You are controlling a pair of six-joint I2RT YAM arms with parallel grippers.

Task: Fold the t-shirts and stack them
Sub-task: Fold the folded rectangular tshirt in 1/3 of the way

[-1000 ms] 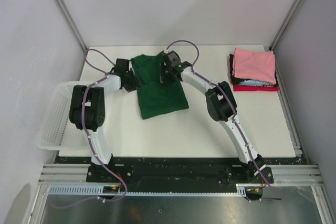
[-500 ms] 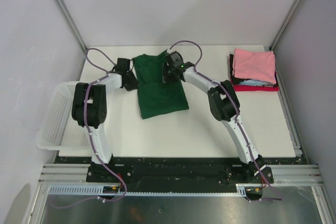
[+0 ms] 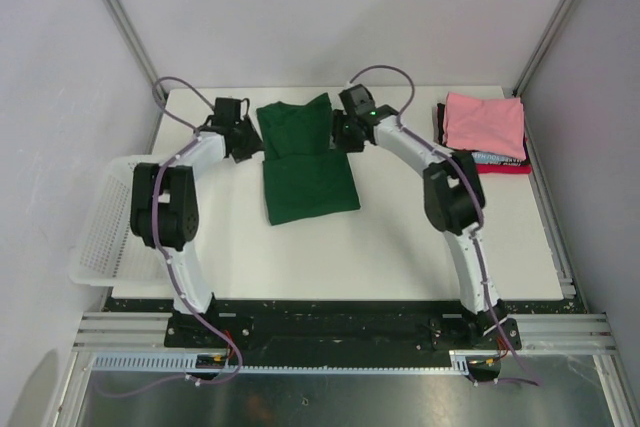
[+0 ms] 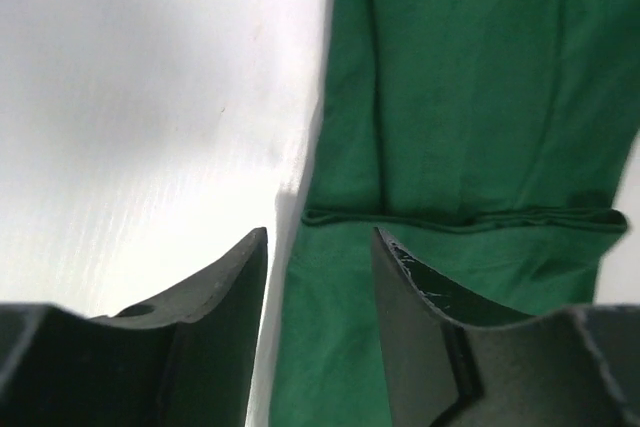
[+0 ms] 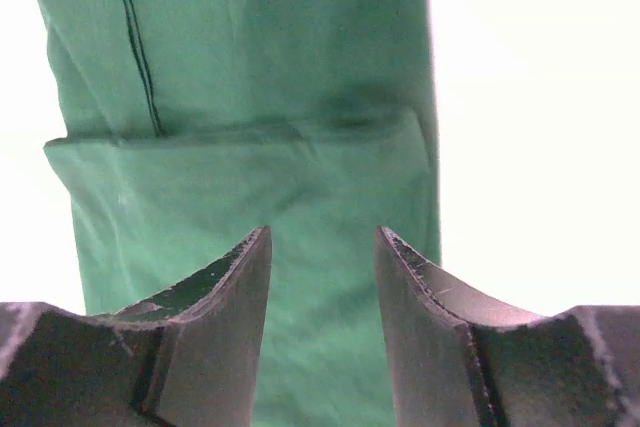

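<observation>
Showing a dark green shirt (image 3: 305, 162) spread flat on the table (image 3: 400, 237), toward its far edge, narrowed to a long rectangle with the sleeves turned in. Marked across its far part by a crosswise fold line, visible in both wrist views as the edge of an upper layer lying on the cloth below.

Flanked at the far end by the left gripper (image 3: 247, 142), just beside the shirt's left edge, and by the right gripper (image 3: 340, 134), at its right edge. Viewed from the left wrist: jaws apart, nothing between them, poised over the boundary of bare table and green cloth. Viewed from the right wrist: jaws likewise apart and clamped on nothing, poised above the folded layer. Cannot tell from either view whether a fingertip touches the cloth.

Done, by appearance: a stack of folded shirts (image 3: 483, 137) at the far right corner, with a pink shirt (image 3: 485, 122) on top and a black shirt (image 3: 480, 157) and a red shirt (image 3: 490, 169) beneath.

Judged partly done: the green shirt, with side folds in but its length much greater than the stack's. Left to do, as a judgement: shortening the green shirt to match the stack, then carrying it right and laying it on the pink one.

Standing at the table's left edge, well apart from the cloth: a white mesh basket (image 3: 105, 232).
</observation>
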